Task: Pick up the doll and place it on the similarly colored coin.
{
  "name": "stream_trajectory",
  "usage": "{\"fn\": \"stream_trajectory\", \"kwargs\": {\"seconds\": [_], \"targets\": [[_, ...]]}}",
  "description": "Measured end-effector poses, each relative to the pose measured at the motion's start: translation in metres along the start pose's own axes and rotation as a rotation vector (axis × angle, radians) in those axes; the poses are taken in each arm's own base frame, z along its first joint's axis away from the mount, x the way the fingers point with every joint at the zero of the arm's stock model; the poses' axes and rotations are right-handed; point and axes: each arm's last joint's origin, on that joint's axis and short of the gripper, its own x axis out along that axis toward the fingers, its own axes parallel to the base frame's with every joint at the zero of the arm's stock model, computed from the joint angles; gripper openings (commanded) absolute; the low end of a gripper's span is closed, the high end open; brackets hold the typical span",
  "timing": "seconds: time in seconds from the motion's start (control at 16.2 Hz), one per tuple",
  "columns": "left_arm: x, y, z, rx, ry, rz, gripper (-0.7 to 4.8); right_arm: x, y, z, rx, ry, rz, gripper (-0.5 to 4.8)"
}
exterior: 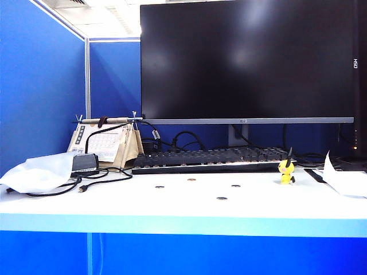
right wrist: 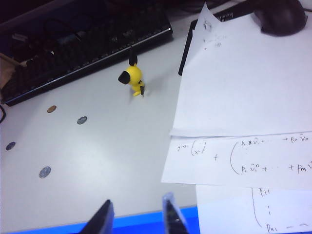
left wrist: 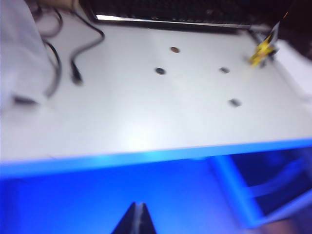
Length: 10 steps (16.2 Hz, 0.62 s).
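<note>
The doll (exterior: 286, 170) is a tiny yellow figure with black-tipped ears, standing upright on the white desk right of centre, just in front of the keyboard's right end. It also shows in both wrist views (left wrist: 262, 51) (right wrist: 132, 78). The brownish-gold coin (exterior: 191, 179) (left wrist: 174, 49) (right wrist: 51, 109) lies flat to its left, near the keyboard. My left gripper (left wrist: 139, 207) is shut and empty, hanging off the desk's front edge. My right gripper (right wrist: 138, 199) is open and empty, over the front edge, well short of the doll. Neither gripper shows in the exterior view.
Three grey coins (exterior: 159, 187) (exterior: 235, 185) (exterior: 221, 198) lie around the brownish one. A black keyboard (exterior: 209, 159) and a monitor (exterior: 246, 57) stand behind. Written papers (right wrist: 243, 97) cover the right side beside a mouse (right wrist: 278, 14). Cables (exterior: 86, 180) and a desk calendar (exterior: 106, 146) sit at the left.
</note>
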Motion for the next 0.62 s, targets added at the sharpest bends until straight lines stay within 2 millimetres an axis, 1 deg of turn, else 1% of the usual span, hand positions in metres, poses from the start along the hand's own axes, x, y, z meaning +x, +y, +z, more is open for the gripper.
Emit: {"fn": "stream_trajectory", "kwargs": {"seconds": [0.06,0.12,0.25,0.31,0.37,0.43,0.49,0.56,0.62], "targets": [[0.000,-0.001,0.000,-0.074,0.015,-0.037,-0.03,0.000,0.000,0.000,-0.001,0.002,0.000,1.40],[0.000,-0.002,-0.001,-0.098,0.032,-0.084,-0.04,0.000,0.000,0.000,0.000,0.002,0.001,1.40],[-0.002,-0.009,0.001,-0.118,0.077,-0.292,-0.04,0.000,0.000,0.000,0.000,0.004,0.004,1.40],[-0.005,-0.013,0.008,-0.116,0.076,-0.335,-0.04,0.000,0.001,0.000,-0.001,0.009,0.017,1.40],[-0.019,-0.020,0.035,-0.100,-0.019,-0.348,-0.04,0.000,0.003,0.000,0.001,0.020,0.087,1.40],[-0.027,-0.024,0.050,-0.082,-0.075,-0.337,-0.04,0.000,0.005,0.002,0.002,0.019,0.128,1.40],[-0.035,-0.028,0.069,-0.051,-0.146,-0.311,-0.04,-0.001,0.007,0.003,0.002,0.012,0.174,1.40],[-0.041,-0.032,0.085,-0.013,-0.188,-0.276,-0.03,-0.001,0.008,0.005,0.002,0.004,0.201,1.40],[-0.042,-0.039,0.109,0.050,-0.198,-0.236,-0.01,-0.001,0.009,0.006,0.003,-0.009,0.215,1.40]]}}
